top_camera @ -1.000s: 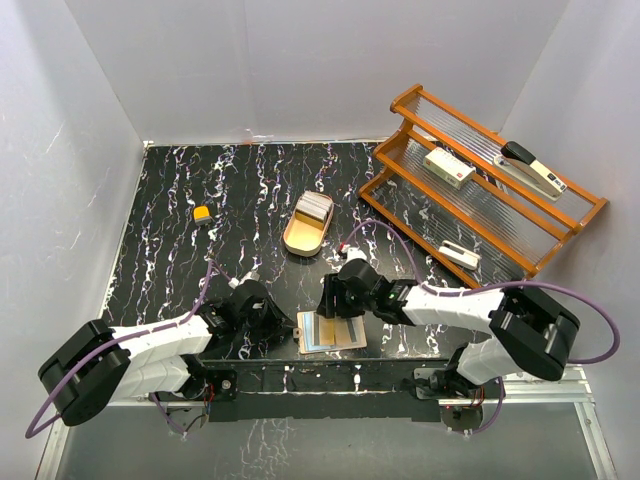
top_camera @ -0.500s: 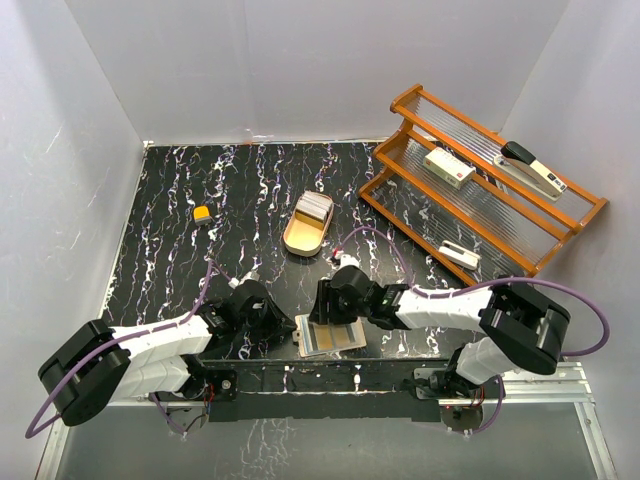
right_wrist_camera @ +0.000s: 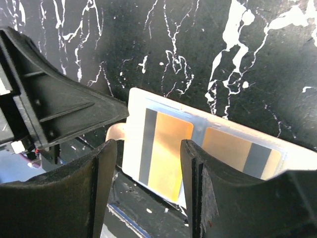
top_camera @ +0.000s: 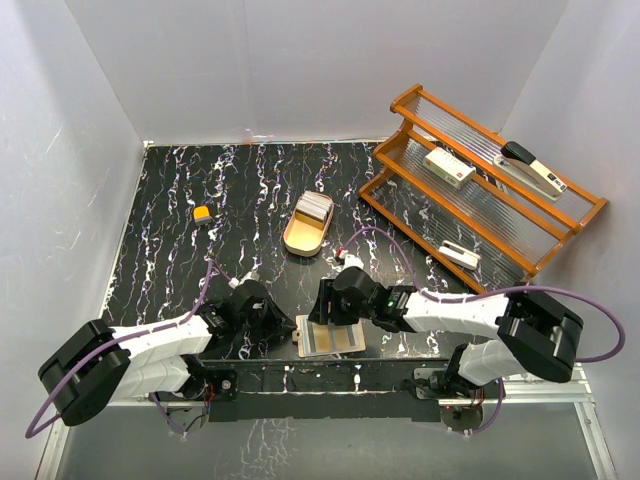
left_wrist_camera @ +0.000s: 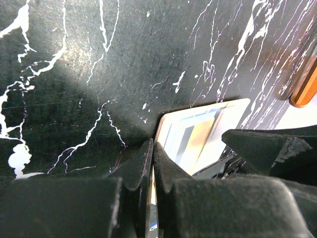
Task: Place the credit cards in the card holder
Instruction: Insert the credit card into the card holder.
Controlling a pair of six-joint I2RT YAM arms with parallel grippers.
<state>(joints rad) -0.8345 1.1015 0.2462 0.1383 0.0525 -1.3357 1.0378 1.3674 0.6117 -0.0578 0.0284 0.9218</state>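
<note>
The tan card holder (top_camera: 331, 338) lies open and flat at the table's front edge. In the right wrist view (right_wrist_camera: 168, 148) it shows two tan panels with grey stripes in a pale frame. My left gripper (top_camera: 290, 329) is shut on the holder's left edge; in the left wrist view (left_wrist_camera: 152, 146) a thin edge sits between the closed jaws. My right gripper (top_camera: 328, 303) is open and empty just above the holder's left half, as the right wrist view (right_wrist_camera: 148, 148) shows. The pale credit cards (top_camera: 314, 206) lie stacked in the gold oval tray (top_camera: 299, 238) further back.
A wooden tiered rack (top_camera: 478, 215) stands at the back right with a white box (top_camera: 448, 167), a stapler (top_camera: 533, 168) and a small white item (top_camera: 460, 254). A small orange object (top_camera: 202, 213) lies at the left. The holder's near side reaches the table's front edge.
My right gripper has shifted slightly left and closer over the holder. The left arm has stayed put, still gripping the holder's edge.
</note>
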